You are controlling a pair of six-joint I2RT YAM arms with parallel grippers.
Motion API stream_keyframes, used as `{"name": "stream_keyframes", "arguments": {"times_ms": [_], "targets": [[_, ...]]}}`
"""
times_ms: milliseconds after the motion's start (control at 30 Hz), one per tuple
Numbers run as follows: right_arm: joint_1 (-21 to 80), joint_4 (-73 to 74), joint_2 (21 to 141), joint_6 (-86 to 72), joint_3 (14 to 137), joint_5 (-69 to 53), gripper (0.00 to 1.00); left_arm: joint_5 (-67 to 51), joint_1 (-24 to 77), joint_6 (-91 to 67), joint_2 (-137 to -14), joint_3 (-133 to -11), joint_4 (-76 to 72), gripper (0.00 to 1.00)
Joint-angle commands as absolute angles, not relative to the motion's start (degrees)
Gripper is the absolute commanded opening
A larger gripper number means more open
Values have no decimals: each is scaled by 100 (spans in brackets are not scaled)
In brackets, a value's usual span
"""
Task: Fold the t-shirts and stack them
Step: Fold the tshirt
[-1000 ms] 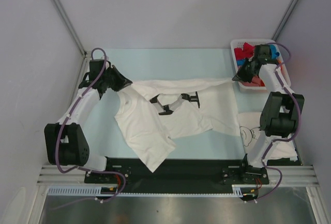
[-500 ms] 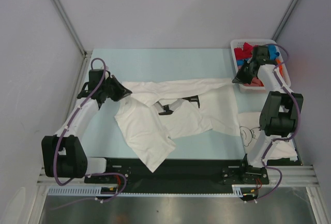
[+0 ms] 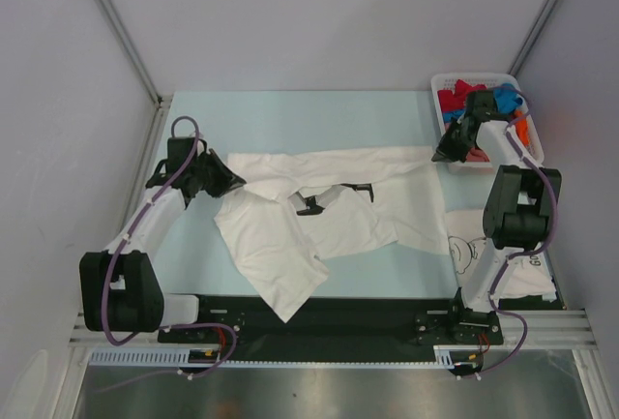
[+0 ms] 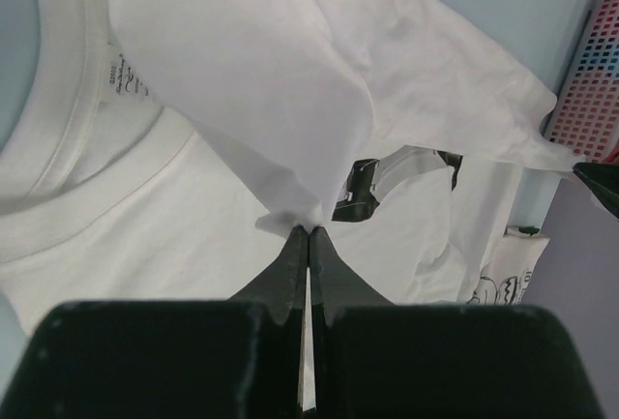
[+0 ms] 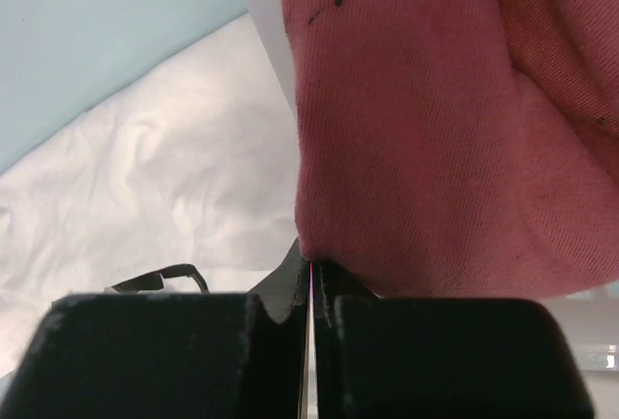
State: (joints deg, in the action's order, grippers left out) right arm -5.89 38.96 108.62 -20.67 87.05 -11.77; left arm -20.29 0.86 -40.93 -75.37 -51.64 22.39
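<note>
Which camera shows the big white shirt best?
The top camera. It shows the whole white shirt spread over the table. The left wrist sees only its collar and a pinched fold; the right wrist sees just a rumpled patch beside red cloth.

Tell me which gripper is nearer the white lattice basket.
Right. The right gripper hangs at the near-left corner of the basket, shut on one end of the white t-shirt; the left gripper pinches its other end, far across the table.
</note>
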Motion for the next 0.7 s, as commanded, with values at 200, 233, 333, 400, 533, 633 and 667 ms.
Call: {"name": "stream_keyframes", "arguments": {"times_ms": [200,233,333,400,533,633,667], "targets": [[-527,4087,11048,-1960,8842,-677,0,-2101,26,-3981,-7603,-4896,2206,1],[-519,4096,11065,-1969,8850,-625,0,-2101,26,-3990,-7611,-4861,2206,0],[-492,4157,11118,-1969,8894,-466,0,-2101,26,-4008,-7629,-4755,2206,0],[-483,4201,11162,-1969,8903,-370,0,-2118,26,-3999,-7673,-4702,2197,0],[-448,4201,11136,-1943,8789,-246,0,-2083,18,-3982,-7673,-4588,2197,0],[-439,4227,11214,-1942,8815,-211,0,-2074,18,-3955,-7717,-4605,2188,0],[-439,4236,11215,-1934,8833,-220,0,-2066,18,-3955,-7752,-4614,2180,0]]}}
